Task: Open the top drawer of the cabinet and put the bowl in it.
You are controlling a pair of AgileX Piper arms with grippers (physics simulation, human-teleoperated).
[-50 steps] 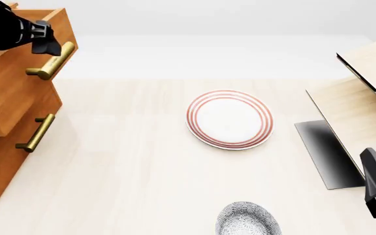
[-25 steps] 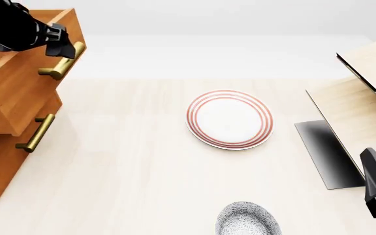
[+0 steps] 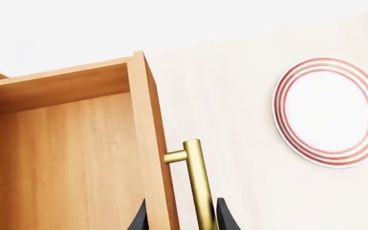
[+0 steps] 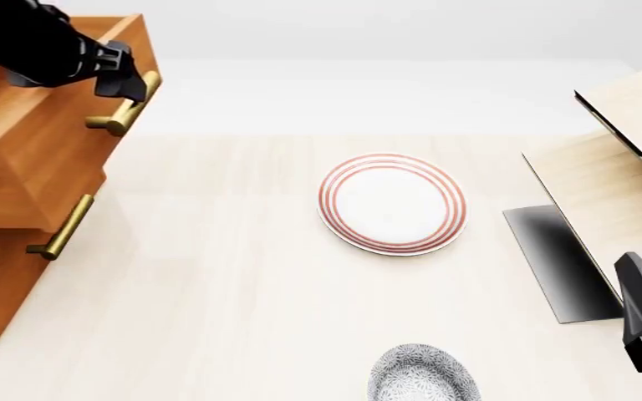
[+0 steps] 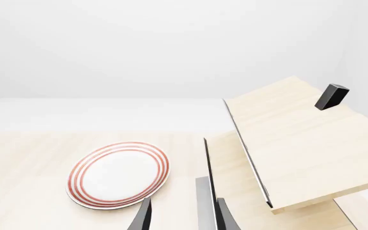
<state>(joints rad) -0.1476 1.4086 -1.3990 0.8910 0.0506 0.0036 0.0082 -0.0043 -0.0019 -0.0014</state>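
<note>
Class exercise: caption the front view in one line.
Left gripper grips the top drawer handle, drawer pulled out; bowl waits.

A pale wood table [image 4: 243,292] is filling most of the front view, meeting a plain white wall [image 4: 388,33] behind. Soft, even light is falling across it. A pale wooden structure [image 4: 622,167] with a dark panel [image 4: 555,263] is standing at the right.

The cabinet [image 4: 9,251] stands at the counter's [image 4: 221,284] left, its top drawer [image 4: 43,142] jutting rightward. The plate [image 4: 393,203] lies mid-counter; the bowl [image 4: 423,376] sits nearer, at the near edge. A wooden structure [image 4: 622,167] stands right.
</note>
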